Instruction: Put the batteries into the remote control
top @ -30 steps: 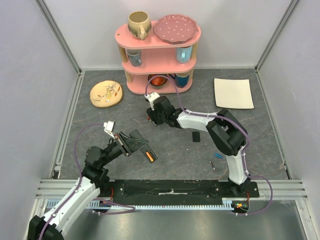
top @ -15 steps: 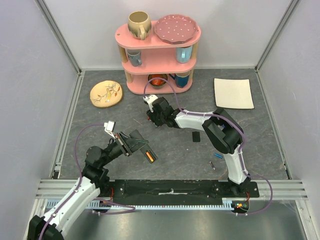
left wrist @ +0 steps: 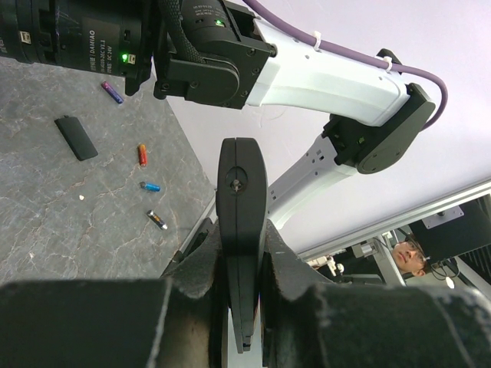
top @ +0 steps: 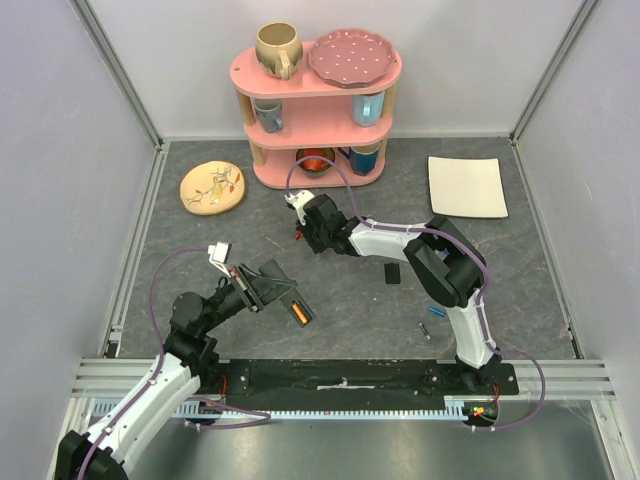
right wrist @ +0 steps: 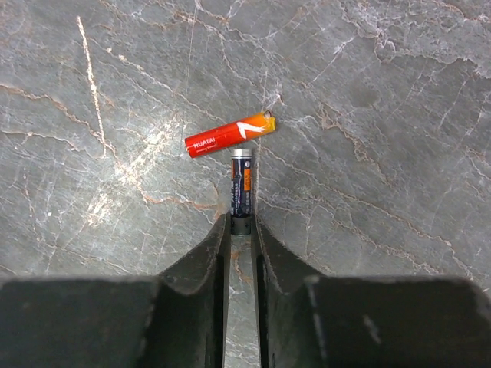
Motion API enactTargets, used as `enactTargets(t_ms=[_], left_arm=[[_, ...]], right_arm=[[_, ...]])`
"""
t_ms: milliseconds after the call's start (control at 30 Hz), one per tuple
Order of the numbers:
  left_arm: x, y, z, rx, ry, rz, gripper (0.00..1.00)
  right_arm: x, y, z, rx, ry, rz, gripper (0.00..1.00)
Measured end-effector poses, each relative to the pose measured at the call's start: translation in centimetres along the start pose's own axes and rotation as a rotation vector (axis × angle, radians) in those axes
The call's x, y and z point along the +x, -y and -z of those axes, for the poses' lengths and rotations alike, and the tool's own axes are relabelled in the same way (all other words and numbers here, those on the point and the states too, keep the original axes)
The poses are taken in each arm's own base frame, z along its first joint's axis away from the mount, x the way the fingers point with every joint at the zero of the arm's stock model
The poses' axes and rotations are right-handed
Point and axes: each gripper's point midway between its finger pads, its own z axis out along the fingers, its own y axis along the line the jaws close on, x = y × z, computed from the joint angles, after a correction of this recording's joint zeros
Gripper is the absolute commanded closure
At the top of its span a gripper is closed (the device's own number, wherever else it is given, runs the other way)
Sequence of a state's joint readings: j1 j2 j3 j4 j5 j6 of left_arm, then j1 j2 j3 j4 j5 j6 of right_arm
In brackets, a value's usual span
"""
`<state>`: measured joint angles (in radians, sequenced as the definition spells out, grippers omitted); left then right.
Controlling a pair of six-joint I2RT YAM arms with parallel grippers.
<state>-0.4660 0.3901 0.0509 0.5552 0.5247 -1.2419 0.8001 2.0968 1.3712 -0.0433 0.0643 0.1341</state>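
Pinching a dark-blue, silver-capped battery [right wrist: 242,192], the right gripper [right wrist: 242,227] is narrow; left gripper [left wrist: 241,268] clamps the remote control [left wrist: 240,188].

The worktop [right wrist: 383,115] is a grey, stone-look sheet with pale veins, fine scratches and a dull sheen. The red-orange battery [right wrist: 229,136] wears a glossy printed wrapper. The dark blue battery [right wrist: 242,192] has the same shiny film and a bright bare-metal cap. The right fingers [right wrist: 192,276] are matt black plastic with a faintly grainy skin. The remote control [left wrist: 240,230] is smooth, semi-matt black plastic, and the left fingers [left wrist: 295,268] are the same dull black. The right arm's shell [left wrist: 330,77] is smooth white plastic with a soft shine.
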Motion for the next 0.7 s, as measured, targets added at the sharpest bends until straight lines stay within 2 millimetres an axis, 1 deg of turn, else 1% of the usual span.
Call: enactTargets(t_ms=[33,67,133,200,300,367,433,567,633,700], left_arm=[[0.0,0.0,0.0,0.0,0.0,0.0,0.98],[0.0,0.0,0.0,0.0,0.0,0.0,0.98],[0.0,0.0,0.0,0.0,0.0,0.0,0.98],[0.0,0.0,0.0,0.0,0.0,0.0,0.98],[0.0,0.0,0.0,0.0,0.0,0.0,0.98],[0.0,0.0,0.0,-0.001,0.0,0.0,0.98],[0.0,-0.1,0.0,-0.004,-0.001,0.002,0.98],[0.1,-0.6,-0.2,-0.022,-0.007,0.013,0.98],[0.1,-0.9,-0.3,-0.03,-0.01,0.018,0.98],[0.1,-1.1,-0.4,-0.036,-0.012,0.021,0.98]], right_arm=[[0.0,0.0,0.0,0.001,0.0,0.0,0.89],[0.0,0.0,0.0,0.002,-0.001,0.001,0.95],[0.0,0.3,0.1,0.016,-0.001,-0.007,1.0],[0.2,0.5,0.3,0.028,-0.002,-0.016,1.0],[1.3,1.5,1.6,0.064,-0.03,-0.047,1.0],[1.8,2.2,2.8,0.089,-0.049,-0.066,1.0],[1.8,2.7,4.2,0.109,-0.051,-0.086,1.0],[2.0,3.1,8.0,0.136,-0.038,-0.156,1.0],[2.8,3.1,9.6,0.142,-0.041,-0.196,1.0],[4.5,2.9,10.9,0.145,-0.064,-0.235,1.0]])
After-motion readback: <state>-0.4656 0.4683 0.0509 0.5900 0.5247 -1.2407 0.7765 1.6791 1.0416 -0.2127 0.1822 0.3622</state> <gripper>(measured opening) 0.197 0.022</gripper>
